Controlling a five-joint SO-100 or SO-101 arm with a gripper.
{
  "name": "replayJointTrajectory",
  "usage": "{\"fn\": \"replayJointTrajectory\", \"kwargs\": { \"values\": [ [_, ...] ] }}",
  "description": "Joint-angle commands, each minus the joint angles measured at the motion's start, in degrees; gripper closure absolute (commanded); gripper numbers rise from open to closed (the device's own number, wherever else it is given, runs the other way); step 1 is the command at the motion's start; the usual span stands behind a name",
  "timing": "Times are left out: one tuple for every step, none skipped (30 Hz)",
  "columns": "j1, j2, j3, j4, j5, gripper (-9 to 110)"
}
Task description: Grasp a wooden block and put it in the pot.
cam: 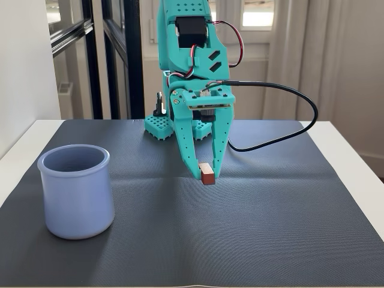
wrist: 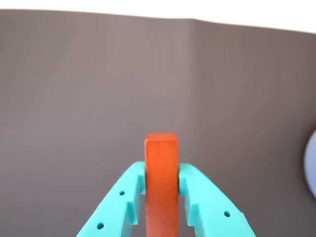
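The wooden block [wrist: 161, 182] is a small reddish-brown stick with a paler top face, held between the two teal fingers of my gripper [wrist: 161, 178], which is shut on it. In the fixed view the block [cam: 206, 173] hangs at the fingertips of the gripper [cam: 205, 172], a little above the dark mat near its middle. The pot [cam: 76, 191], a pale lavender-blue cylinder with a thick rim, stands upright on the mat at the left, well apart from the gripper. Just a sliver of the pot [wrist: 311, 165] shows at the right edge of the wrist view.
A dark woven mat [cam: 270, 222] covers the white table. The teal arm base [cam: 165, 126] sits at the back of the mat, and a black cable [cam: 300, 120] loops to its right.
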Motion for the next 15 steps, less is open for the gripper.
{"fn": "replayJointTrajectory", "kwargs": {
  "values": [
    [2.2,4.3,-2.2,-0.5,-2.8,98],
    [2.7,5.4,-2.2,-0.5,-3.9,98],
    [3.3,6.4,-2.2,-0.5,-4.8,98],
    [3.8,7.3,-2.2,-0.5,-5.7,98],
    [4.3,8.1,-2.2,-0.5,-6.9,98],
    [4.8,8.7,-2.2,-0.5,-8.1,98],
    [5.4,9.4,-2.2,-0.5,-9.3,98],
    [5.8,10.1,-2.2,-0.5,-10.6,98],
    [6.3,10.8,-2.2,-0.5,-12.0,98],
    [6.9,11.6,-2.2,-0.5,-13.4,98],
    [7.5,12.3,-2.2,-0.5,-14.9,98],
    [8.1,13.1,-2.2,-0.5,-16.3,98],
    [8.8,13.8,-2.2,-0.5,-18.0,98],
    [9.6,14.5,-2.2,-0.5,-19.3,98],
    [10.4,15.3,-2.2,-0.5,-20.7,98]
  ]
}}
